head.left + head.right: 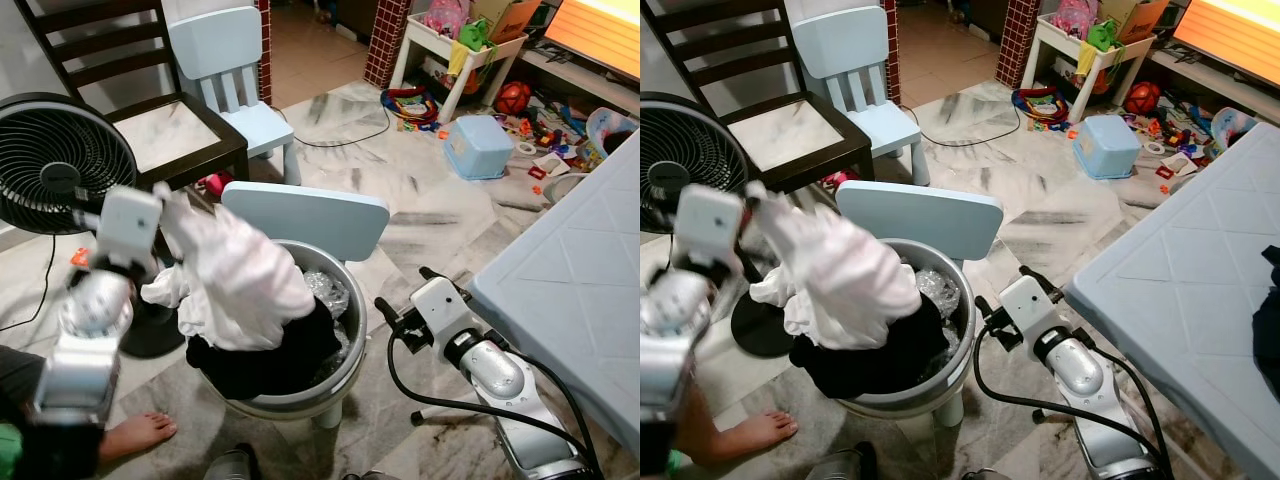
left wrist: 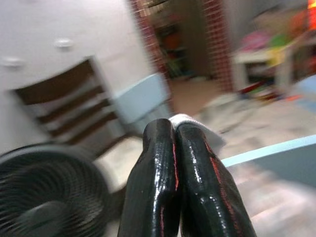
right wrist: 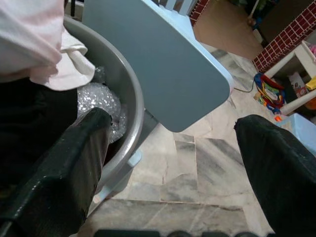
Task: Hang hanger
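Pale-blue plastic marks the small chair [image 1: 305, 218] whose backrest rises just behind the grey basin [image 1: 345, 375] in the left eye view. The basin holds dark clothing [image 1: 270, 360], crumpled silvery wrap [image 1: 325, 290] and the lower folds of a white garment [image 1: 235, 275]. The left tool [image 1: 165, 205] grips the top of that garment and holds it lifted above the basin's left side. A black floor fan [image 1: 55, 165] stands just beside the left arm, with a dark wooden chair [image 1: 150, 120] and a second light-blue chair [image 1: 235, 85] behind it. A person's bare foot [image 1: 135, 432] rests on the marble floor [image 1: 420, 190] near the basin. The right tool [image 1: 400, 300] hovers beside the basin's right rim, and the light-blue plastic table lies to its right. Toys and a blue tub [image 1: 478, 146] clutter the floor farther back. No hanger can be made out.

Right eye view: the same scene, with a dark item [image 1: 1268, 335] lying on the table's far edge.

Left wrist view: the two black fingers [image 2: 163, 187] are pressed together on a tip of white cloth; the fan and chairs are blurred behind.

Right wrist view: the fingers [image 3: 74, 168] stand wide apart, holding nothing, with the basin rim and the blue backrest between them.
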Robot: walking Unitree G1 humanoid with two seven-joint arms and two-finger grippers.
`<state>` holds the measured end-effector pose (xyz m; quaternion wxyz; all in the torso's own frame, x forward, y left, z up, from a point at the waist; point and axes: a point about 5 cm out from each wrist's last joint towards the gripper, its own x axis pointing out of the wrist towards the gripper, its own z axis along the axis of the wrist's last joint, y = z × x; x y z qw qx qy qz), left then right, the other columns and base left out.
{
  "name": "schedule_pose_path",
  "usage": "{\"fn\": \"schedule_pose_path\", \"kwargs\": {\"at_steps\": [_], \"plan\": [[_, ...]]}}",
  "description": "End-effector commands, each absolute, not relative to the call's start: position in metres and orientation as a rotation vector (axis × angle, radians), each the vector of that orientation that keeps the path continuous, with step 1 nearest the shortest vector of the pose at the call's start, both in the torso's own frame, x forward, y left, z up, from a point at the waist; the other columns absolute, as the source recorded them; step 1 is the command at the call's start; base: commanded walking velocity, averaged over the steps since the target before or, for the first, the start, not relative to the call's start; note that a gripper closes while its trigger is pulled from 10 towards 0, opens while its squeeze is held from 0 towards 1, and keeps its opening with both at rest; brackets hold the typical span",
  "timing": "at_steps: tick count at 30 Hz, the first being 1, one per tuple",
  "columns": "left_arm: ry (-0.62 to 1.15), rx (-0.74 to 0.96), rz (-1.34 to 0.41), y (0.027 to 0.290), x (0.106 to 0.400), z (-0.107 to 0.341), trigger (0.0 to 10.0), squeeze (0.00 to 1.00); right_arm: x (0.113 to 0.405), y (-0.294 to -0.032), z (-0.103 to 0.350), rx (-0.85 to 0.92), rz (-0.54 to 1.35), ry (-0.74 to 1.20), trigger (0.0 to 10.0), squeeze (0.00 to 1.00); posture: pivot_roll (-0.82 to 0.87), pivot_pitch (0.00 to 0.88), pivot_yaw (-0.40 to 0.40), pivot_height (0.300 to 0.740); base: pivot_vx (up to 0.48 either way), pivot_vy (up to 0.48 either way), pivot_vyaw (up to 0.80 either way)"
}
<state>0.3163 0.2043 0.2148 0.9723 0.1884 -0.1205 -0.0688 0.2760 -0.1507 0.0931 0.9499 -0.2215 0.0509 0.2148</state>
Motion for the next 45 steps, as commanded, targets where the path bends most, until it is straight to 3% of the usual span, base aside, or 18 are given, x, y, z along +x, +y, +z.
{"fn": "schedule_pose_path", "kwargs": {"at_steps": [1, 6, 10, 11, 14, 16, 19, 25, 29, 36, 39, 40, 45], "plan": [[-0.271, 0.360, -0.221, 0.198, 0.318, 0.222, 0.0, 0.00, 0.276, -0.153, 0.092, -0.463, 0.429, 0.103, 10.0, 0.00, 0.03, 0.111, -0.063, 0.740, 0.000, 0.000, 0.00], [-0.412, 0.336, -0.283, 0.186, 0.322, 0.253, 0.0, 0.00, 0.275, -0.152, 0.090, -0.460, 0.431, 0.105, 10.0, 0.00, 0.03, 0.108, -0.065, 0.740, 0.000, 0.000, 0.00], [-0.408, 0.253, -0.484, 0.163, 0.319, 0.256, 0.0, 0.00, 0.277, -0.150, 0.091, -0.460, 0.432, 0.100, 10.0, 0.00, 0.04, 0.108, -0.064, 0.740, 0.000, 0.000, 0.00], [-0.366, 0.242, -0.591, 0.151, 0.314, 0.247, 0.0, 0.00, 0.278, -0.149, 0.091, -0.459, 0.432, 0.098, 10.0, 0.00, 0.04, 0.108, -0.063, 0.740, 0.000, 0.000, 0.00], [-0.244, 0.276, -0.688, 0.140, 0.307, 0.220, 0.0, 0.00, 0.278, -0.149, 0.091, -0.459, 0.431, 0.097, 10.0, 0.00, 0.04, 0.113, -0.060, 0.740, 0.000, 0.000, 0.00], [-0.135, 0.323, -0.616, 0.142, 0.307, 0.191, 0.0, 0.00, 0.277, -0.149, 0.091, -0.458, 0.430, 0.097, 10.0, 0.00, 0.03, 0.117, -0.062, 0.740, 0.000, 0.000, 0.00], [-0.016, 0.249, -0.543, 0.139, 0.303, 0.165, 0.0, 0.00, 0.275, -0.150, 0.090, -0.459, 0.430, 0.101, 10.0, 0.00, 0.03, 0.123, -0.064, 0.740, 0.000, 0.000, 0.00], [0.256, 0.174, -0.605, 0.119, 0.276, 0.117, 0.0, 0.00, 0.274, -0.150, 0.090, -0.461, 0.436, 0.104, 10.0, 0.00, 0.03, 0.126, -0.071, 0.740, 0.000, 0.000, 0.00], [0.250, 0.212, -0.523, 0.135, 0.279, 0.114, 0.0, 0.00, 0.275, -0.150, 0.090, -0.463, 0.439, 0.103, 10.0, 0.00, 0.03, 0.130, -0.074, 0.740, 0.000, 0.000, 0.00], [0.190, 0.324, -0.088, 0.206, 0.304, 0.126, 0.0, 0.00, 0.272, -0.147, 0.088, -0.463, 0.450, 0.106, 10.0, 0.00, 0.03, 0.133, -0.075, 0.740, 0.000, 0.000, 0.00], [0.203, 0.311, -0.020, 0.218, 0.306, 0.126, 0.0, 0.00, 0.271, -0.147, 0.089, -0.463, 0.451, 0.107, 10.0, 0.00, 0.02, 0.135, -0.075, 0.740, 0.000, 0.000, 0.00], [0.223, 0.302, -0.021, 0.219, 0.306, 0.125, 9.6, 0.00, 0.271, -0.148, 0.088, -0.463, 0.450, 0.108, 10.0, 0.00, 0.02, 0.136, -0.073, 0.740, 0.000, 0.000, 0.00], [0.119, 0.233, 0.043, 0.204, 0.307, 0.139, 10.0, 0.00, 0.271, -0.151, 0.088, -0.467, 0.442, 0.112, 10.0, 0.00, 0.02, 0.138, -0.073, 0.740, 0.000, 0.000, 0.00]]}}
